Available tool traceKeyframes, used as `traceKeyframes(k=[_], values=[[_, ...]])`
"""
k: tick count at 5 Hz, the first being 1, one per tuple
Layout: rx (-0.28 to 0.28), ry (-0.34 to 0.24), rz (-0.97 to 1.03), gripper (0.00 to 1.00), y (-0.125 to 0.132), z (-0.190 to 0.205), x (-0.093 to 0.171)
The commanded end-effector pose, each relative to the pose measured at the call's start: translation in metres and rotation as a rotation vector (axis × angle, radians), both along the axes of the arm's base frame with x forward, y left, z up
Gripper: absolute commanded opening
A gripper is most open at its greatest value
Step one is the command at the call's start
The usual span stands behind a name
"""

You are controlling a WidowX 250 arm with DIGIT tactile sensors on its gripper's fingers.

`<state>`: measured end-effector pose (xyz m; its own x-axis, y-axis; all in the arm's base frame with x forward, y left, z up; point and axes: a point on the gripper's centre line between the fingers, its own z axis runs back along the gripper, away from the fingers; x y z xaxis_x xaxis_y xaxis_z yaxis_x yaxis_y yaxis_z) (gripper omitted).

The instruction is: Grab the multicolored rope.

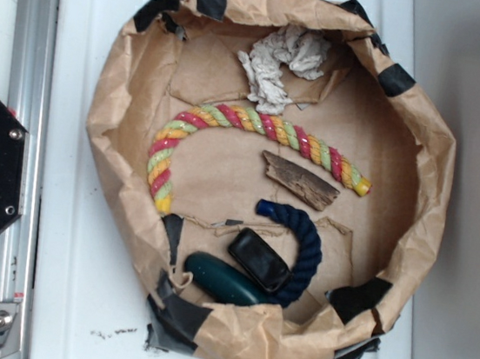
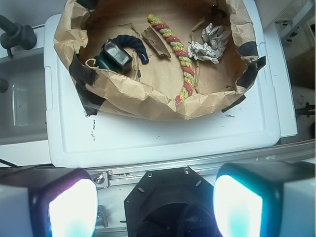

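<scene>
The multicolored rope (image 1: 256,122) lies in a long arc on the brown paper inside the paper-lined bowl, its pink-red, yellow and green strands twisted together and both ends yellow. The wrist view shows the rope (image 2: 180,54) running away from me, with its near end by the paper rim. My gripper (image 2: 155,207) is open, its two glowing fingertips (image 2: 74,207) wide apart with nothing between them. It hangs high over the black robot base (image 2: 173,202), well short of the bowl and the rope. The exterior view does not show the gripper.
The crumpled paper bowl wall (image 1: 110,94) rings the items on a white lid (image 1: 61,280). Inside lie a navy rope (image 1: 307,240), a wood piece (image 1: 299,182), a grey rag (image 1: 281,62), a black block (image 1: 258,259) and a dark green object (image 1: 223,278). A metal rail (image 1: 28,118) runs alongside.
</scene>
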<state>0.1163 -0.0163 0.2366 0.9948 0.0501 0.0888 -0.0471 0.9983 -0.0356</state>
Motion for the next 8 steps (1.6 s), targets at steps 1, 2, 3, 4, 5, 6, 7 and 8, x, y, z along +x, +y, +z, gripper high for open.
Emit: traceKeyframes(k=[1,2,3,4,5,6,7,8], values=[[0.000,0.000,0.000,1.00,0.000,0.000,0.000],[0.020,-0.063,-0.011,1.00,0.002,-0.020,0.050],[-0.018,-0.141,-0.045,1.00,0.001,-0.048,0.089],[-0.008,-0.063,-0.021,1.00,0.006,-0.088,0.121],[-0.040,0.010,0.071,1.00,0.028,-0.130,0.144],[-0.033,0.034,0.102,1.00,0.033,-0.153,0.164],[-0.047,0.054,0.115,1.00,0.030,-0.170,0.179],[-0.020,0.036,0.093,1.00,0.019,-0.173,0.197]])
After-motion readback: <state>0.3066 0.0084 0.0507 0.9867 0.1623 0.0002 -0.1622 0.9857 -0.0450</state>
